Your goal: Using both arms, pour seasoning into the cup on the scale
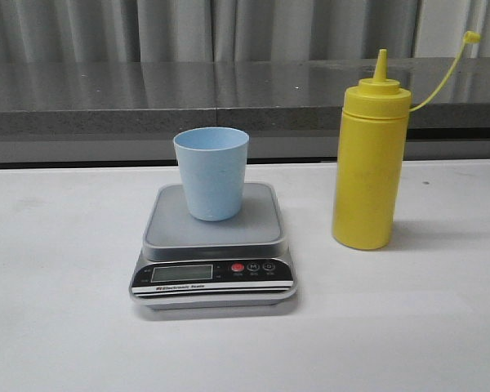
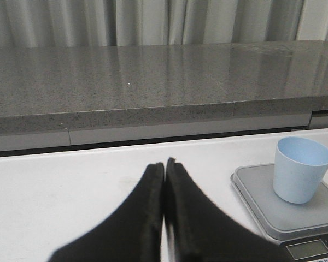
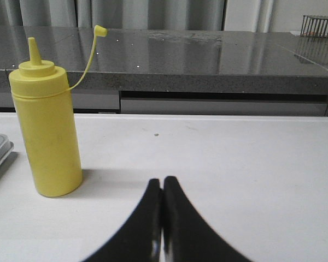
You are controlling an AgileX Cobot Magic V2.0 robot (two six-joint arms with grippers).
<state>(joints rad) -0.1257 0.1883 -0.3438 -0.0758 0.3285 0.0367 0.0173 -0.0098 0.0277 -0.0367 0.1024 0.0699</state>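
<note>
Tapered blue cup [image 1: 211,172] sits on flat scale [image 1: 213,245]; left end effector [image 2: 164,165] and right end effector [image 3: 163,181] closed, empty.

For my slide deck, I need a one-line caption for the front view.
Pale blue cup upright on the scale, yellow seasoning bottle standing uncapped to its right; no gripper in frame.

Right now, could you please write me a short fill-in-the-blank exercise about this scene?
1. The pale blue cup stands upright on the ____.
2. The yellow seasoning bottle stands on the table with its cap ____.
3. The left gripper and right gripper are both ____.
4. In the front view, the bottle is to the ____ of the cup.

Missing words: scale; off; shut; right
</note>
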